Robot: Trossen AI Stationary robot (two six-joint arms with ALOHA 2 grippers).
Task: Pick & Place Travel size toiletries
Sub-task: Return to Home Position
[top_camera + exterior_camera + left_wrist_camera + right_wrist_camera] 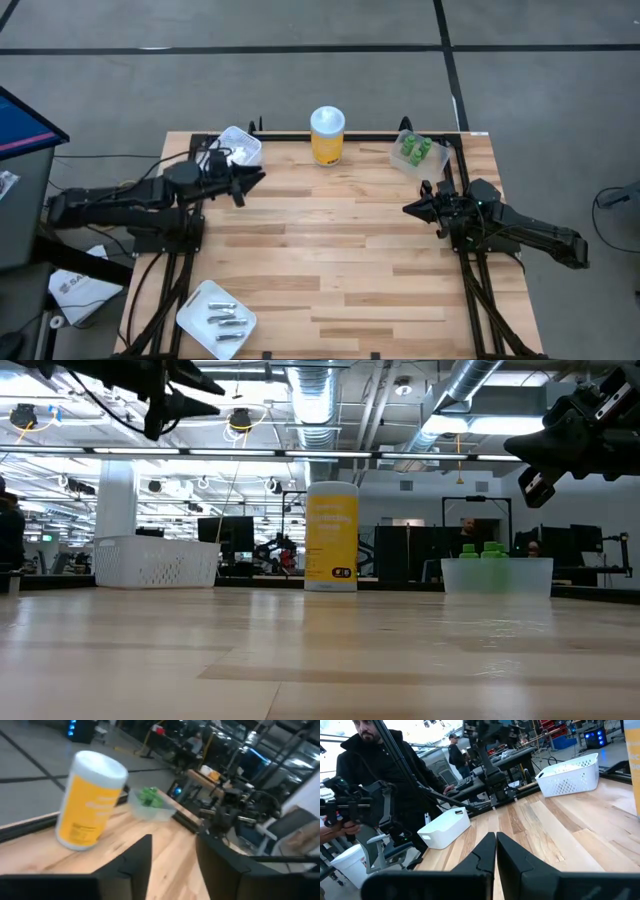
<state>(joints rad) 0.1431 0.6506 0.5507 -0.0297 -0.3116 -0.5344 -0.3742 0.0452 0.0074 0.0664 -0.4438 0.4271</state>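
High view: you have each set sorted into its own container. White packets [238, 153] lie in the white basket [251, 146] at 11 o'clock, green round pieces [417, 149] in the clear tub [400, 162] at 1 o'clock, and silvery tubes [224, 320] in the white tray [194, 304] at 7 o'clock. Left end effector [255, 180] hangs just beside the basket, fingers parted, empty. Right end effector [410, 209], at 3 o'clock, is clenched on nothing. Judgement: both hang raised off the table [330, 260] because nothing loose remains; only parking is left.
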